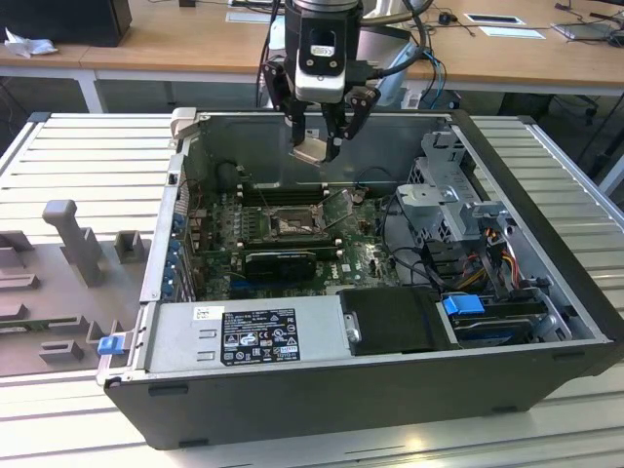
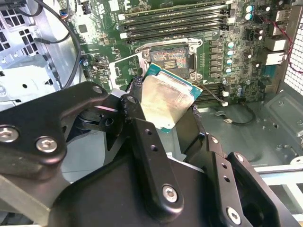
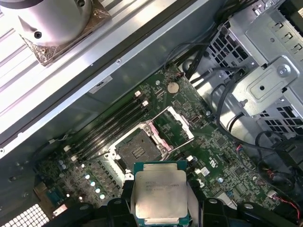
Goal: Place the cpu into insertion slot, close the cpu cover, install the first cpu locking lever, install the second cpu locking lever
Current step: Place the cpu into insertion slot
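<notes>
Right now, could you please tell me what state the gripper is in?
Gripper: shut on the cpu, holding it in the air over the open computer case.

This looks like a robotics lab or test workshop. A robot arm [image 1: 322, 39] hangs over an opened desktop computer case [image 1: 390, 400] laid on a ribbed aluminium tabletop [image 1: 88, 146]. Grey moulded fixtures [image 1: 73, 239] sit at the exterior view's left, and wooden office desks [image 1: 195, 44] strewn with papers [image 1: 492, 19] stand behind.
</notes>
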Tool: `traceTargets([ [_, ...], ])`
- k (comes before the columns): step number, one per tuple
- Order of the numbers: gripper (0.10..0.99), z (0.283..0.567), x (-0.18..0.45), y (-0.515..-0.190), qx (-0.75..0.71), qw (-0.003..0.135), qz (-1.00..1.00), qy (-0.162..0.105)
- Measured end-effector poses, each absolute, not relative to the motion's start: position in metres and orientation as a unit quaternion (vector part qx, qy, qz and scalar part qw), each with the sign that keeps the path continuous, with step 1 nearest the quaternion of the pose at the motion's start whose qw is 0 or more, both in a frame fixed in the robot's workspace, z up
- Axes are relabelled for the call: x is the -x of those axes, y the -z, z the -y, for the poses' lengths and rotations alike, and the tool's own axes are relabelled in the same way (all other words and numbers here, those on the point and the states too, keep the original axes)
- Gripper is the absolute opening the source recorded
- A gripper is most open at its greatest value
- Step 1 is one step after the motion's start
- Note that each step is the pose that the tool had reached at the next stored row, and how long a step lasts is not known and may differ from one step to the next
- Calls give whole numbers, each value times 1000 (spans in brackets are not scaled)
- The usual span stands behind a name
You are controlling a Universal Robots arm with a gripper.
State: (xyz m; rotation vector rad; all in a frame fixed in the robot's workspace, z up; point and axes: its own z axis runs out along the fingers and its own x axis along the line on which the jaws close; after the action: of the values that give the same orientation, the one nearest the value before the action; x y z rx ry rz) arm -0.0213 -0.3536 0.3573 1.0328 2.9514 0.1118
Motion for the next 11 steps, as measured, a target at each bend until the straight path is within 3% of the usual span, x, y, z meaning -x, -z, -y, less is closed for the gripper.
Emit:
traceTargets([
  [11,529,354,21,-357,-356,8,-934,-35],
])
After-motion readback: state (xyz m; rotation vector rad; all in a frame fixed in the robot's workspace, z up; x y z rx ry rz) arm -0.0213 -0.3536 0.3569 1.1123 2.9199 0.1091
